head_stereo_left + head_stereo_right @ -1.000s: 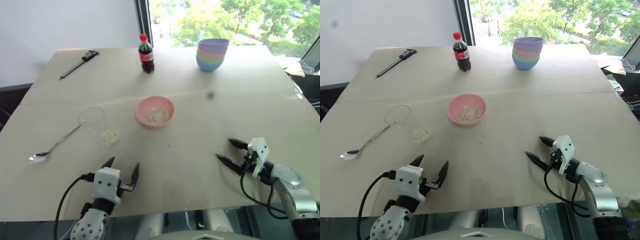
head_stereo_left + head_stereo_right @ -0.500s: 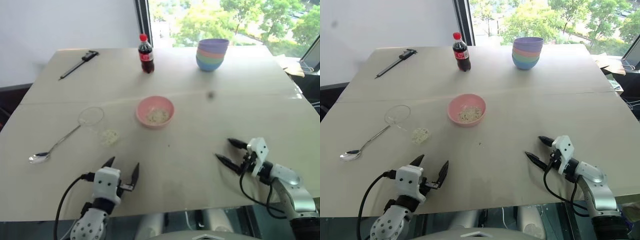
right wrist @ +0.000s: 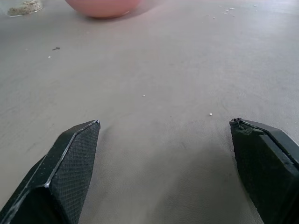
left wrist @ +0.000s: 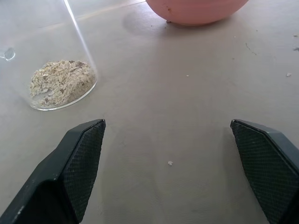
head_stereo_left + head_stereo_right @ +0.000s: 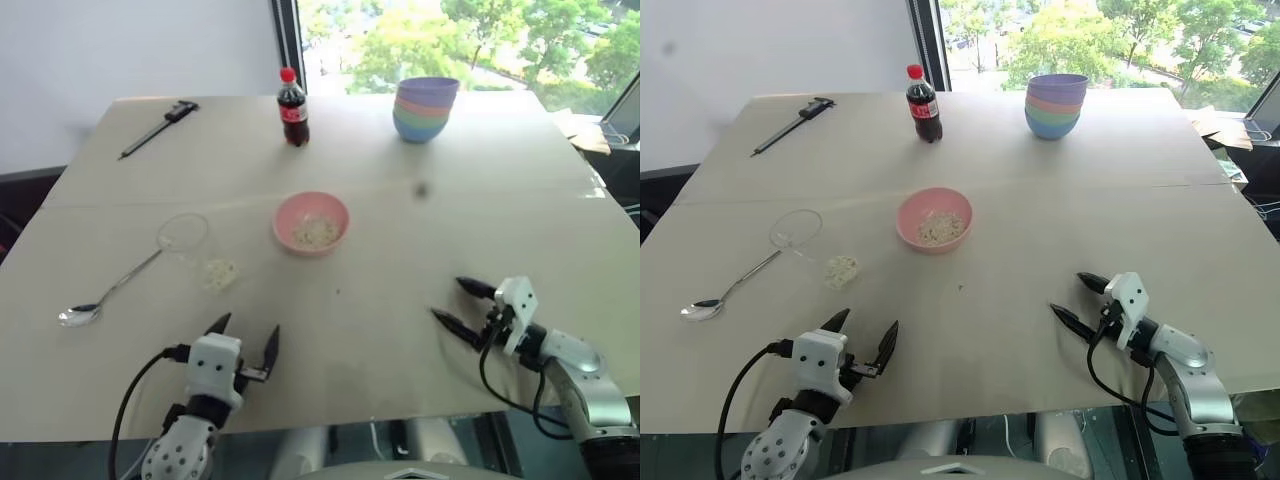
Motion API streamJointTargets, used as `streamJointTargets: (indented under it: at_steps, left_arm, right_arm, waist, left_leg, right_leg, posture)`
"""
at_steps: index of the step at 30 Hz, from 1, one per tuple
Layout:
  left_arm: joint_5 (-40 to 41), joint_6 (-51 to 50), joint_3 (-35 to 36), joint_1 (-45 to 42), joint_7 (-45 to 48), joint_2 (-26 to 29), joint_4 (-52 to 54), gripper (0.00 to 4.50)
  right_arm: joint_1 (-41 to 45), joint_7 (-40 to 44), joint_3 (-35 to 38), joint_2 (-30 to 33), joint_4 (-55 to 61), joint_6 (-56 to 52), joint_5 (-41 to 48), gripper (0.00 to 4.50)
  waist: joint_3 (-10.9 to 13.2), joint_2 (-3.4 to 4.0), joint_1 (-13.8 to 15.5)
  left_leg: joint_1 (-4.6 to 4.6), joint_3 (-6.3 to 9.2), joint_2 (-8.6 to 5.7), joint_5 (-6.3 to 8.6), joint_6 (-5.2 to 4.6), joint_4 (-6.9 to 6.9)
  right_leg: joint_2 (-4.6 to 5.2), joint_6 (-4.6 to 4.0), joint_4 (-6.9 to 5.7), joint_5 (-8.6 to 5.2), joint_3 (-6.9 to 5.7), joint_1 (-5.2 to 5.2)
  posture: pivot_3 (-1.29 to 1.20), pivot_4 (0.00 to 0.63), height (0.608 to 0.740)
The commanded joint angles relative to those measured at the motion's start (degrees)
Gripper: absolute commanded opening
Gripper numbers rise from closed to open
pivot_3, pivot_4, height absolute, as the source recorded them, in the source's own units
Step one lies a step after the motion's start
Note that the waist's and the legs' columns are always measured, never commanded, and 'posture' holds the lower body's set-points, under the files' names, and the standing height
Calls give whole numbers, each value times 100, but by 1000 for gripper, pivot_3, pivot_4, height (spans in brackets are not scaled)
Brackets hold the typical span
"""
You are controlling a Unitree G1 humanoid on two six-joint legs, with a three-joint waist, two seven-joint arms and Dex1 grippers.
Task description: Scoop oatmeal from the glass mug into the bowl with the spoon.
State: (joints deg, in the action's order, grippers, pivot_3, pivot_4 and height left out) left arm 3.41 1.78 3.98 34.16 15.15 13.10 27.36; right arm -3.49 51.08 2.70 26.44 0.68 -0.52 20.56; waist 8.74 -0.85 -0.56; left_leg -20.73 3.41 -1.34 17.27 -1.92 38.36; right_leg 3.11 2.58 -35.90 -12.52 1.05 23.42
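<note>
Both pairs of jaws stand wide apart and hold nothing: the left gripper (image 5: 243, 335) hovers over the near edge of the table (image 5: 400, 350), pointing forward, and the right gripper (image 5: 458, 302) hovers near the right front, angled toward the middle. Ahead of the left gripper stands the glass mug (image 5: 195, 248), clear and upright, with a little heap of oatmeal (image 4: 60, 83) in its bottom (the left wrist view shows the flakes against the glass base). The spoon (image 5: 105, 293) lies flat to the mug's left, its oval end toward the near edge and its handle tip close by the mug's rim. The bowl (image 5: 311, 223), pink and shallow, sits just right of the mug near the table's centre, with some flakes inside. The surface is pale beige, matte, with a seam across it and a few stray crumbs. At the far side stand a cola bottle (image 5: 292, 108), a stack of pastel bowls (image 5: 425, 109) and a dark caliper-like tool (image 5: 158, 128). Beyond are a white wall and a window onto green trees.
</note>
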Motion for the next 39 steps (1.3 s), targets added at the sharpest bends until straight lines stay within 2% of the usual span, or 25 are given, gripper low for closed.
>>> streamJointTargets:
  at_steps: [1,4,8,11,16,27,34,37,39]
  left_arm:
    - [374,30,275,64,-88,-158,148,4455]
    - [917,-228,929,74,-80,-80,196,4455]
    - [1710,-596,2097,-13,108,356,-44,4455]
    - [2125,-998,2821,-236,202,806,-359,4455]
    - [2435,-1300,3448,-738,857,1781,-1254,4455]
    - [2100,-1464,3198,-2237,2047,3282,-3944,4455]
    - [1732,-1615,2541,-3165,2951,3998,-5687,4455]
    - [1628,-1642,2361,-3380,3198,4100,-6119,3595]
    - [1569,-1594,2278,-3452,3295,4142,-6257,2622]
  right_arm:
    - [-6,48,-136,-64,168,-38,38,4500]
    - [95,208,-305,-23,477,-213,142,4500]
    - [338,510,-677,96,1131,-646,330,4500]
    - [592,618,-897,153,1614,-1077,539,4500]
    - [1140,562,-1161,122,2221,-1746,887,4500]
    - [1396,371,-1227,94,2302,-1900,825,4500]
    - [1340,178,-1232,45,2363,-1884,796,4500]
    - [1285,108,-1172,62,2384,-1874,795,4500]
    - [1252,82,-1146,78,2385,-1855,797,4500]
  waist:
    - [2,-1,-9]
    - [4,1,-11]
    - [29,19,-19]
    - [43,35,0]
    - [46,27,18]
    - [49,27,-12]
    - [51,30,-8]
    - [52,43,-10]
    - [51,50,-13]
  left_leg:
    - [0,0,0,0,0,0]
    - [-1,2,3,0,0,0]
    - [-5,4,14,0,1,0]
    - [-5,4,9,-1,1,4]
    - [-12,10,-7,-2,3,5]
    - [-15,11,-11,-3,8,-1]
    - [-16,12,-11,-3,8,-6]
    - [-14,11,-13,-3,8,-5]
    - [-12,11,-12,-3,8,-6]
  right_leg:
    - [0,0,0,0,1,0]
    - [-1,0,0,0,-1,2]
    - [-11,-1,-8,0,-4,12]
    - [-14,1,-9,0,-5,11]
    - [-17,20,-6,14,-11,12]
    - [-11,19,-6,16,-13,21]
    - [-8,19,-12,16,-14,31]
    - [4,19,-14,17,-12,30]
    - [14,19,-18,17,-10,31]
  posture:
    - [0,150,740]
    - [0,150,740]
    - [0,150,740]
    - [0,150,740]
    - [0,150,740]
    - [0,150,740]
    - [0,150,740]
    - [0,150,740]
    - [0,150,740]
